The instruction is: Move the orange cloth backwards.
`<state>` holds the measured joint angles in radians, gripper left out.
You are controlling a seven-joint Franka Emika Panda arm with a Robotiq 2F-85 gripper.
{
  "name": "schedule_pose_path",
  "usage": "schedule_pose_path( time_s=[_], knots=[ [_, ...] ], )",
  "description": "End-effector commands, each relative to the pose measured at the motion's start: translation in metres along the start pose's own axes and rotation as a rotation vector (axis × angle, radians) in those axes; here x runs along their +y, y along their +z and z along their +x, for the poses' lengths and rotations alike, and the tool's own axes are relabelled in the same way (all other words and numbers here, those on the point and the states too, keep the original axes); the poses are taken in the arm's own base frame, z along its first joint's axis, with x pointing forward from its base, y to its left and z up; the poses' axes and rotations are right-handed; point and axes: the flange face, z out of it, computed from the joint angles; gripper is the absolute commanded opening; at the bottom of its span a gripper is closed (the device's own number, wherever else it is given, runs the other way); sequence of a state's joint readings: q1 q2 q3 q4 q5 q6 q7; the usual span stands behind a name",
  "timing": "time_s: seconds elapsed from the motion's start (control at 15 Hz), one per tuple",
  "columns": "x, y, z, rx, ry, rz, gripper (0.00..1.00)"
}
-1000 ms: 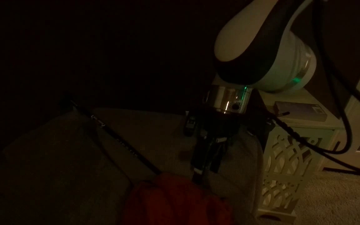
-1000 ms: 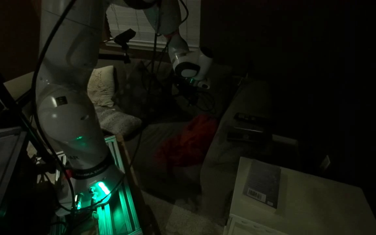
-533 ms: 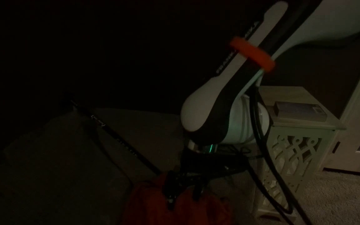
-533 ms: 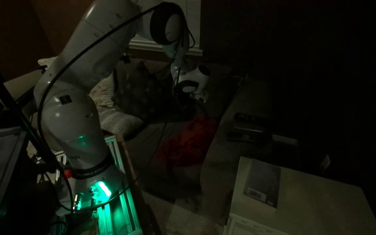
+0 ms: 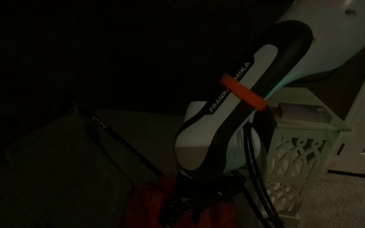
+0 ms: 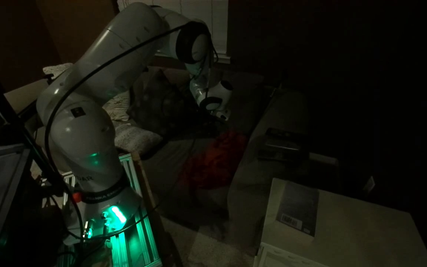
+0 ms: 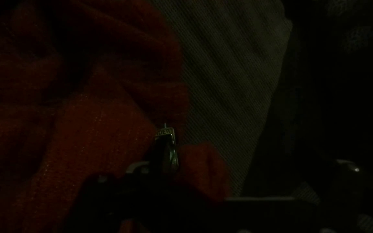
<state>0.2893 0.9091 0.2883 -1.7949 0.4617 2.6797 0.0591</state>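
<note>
The scene is very dark. The orange cloth (image 5: 147, 202) lies crumpled on the grey couch, at the bottom of an exterior view. It also shows beside the armrest in an exterior view (image 6: 213, 163) and fills the left of the wrist view (image 7: 86, 129). My gripper (image 5: 181, 219) is low over the cloth and hides part of it; it is a dark shape in an exterior view (image 6: 213, 124). In the wrist view my gripper (image 7: 257, 147) looks open. Its left finger is over the cloth's edge, with cloth on both sides; its right finger is barely visible, over dark couch. Contact cannot be told.
A pale side table (image 6: 361, 230) with a book (image 6: 298, 209) stands beside the couch armrest (image 6: 250, 178). Dark remotes or boxes (image 6: 282, 144) lie on the armrest. A black pole (image 5: 122, 142) slants toward the cloth. Pillows (image 6: 137, 137) lie at the couch's back.
The arm has reached out and down, bringing my gripper from above the couch to low over the cloth. The gripper has turned, and its fingers are still wide apart. The cloth looks unmoved.
</note>
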Motion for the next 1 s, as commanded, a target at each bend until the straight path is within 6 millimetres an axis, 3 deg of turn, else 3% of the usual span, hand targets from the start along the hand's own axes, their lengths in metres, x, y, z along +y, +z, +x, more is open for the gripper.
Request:
schedule_pose_path(
  time_s=[0.0, 0.47, 0.8, 0.93],
  knots=[
    [-0.01, 0.019, 0.003, 0.026, -0.003, -0.045, 1.0],
    [-0.039, 0.098, 0.001, 0.011, 0.002, -0.199, 1.0],
    [-0.049, 0.123, 0.022, 0.085, 0.052, -0.239, 1.0],
    [-0.044, 0.127, 0.036, 0.087, 0.047, -0.286, 1.0]
  ],
)
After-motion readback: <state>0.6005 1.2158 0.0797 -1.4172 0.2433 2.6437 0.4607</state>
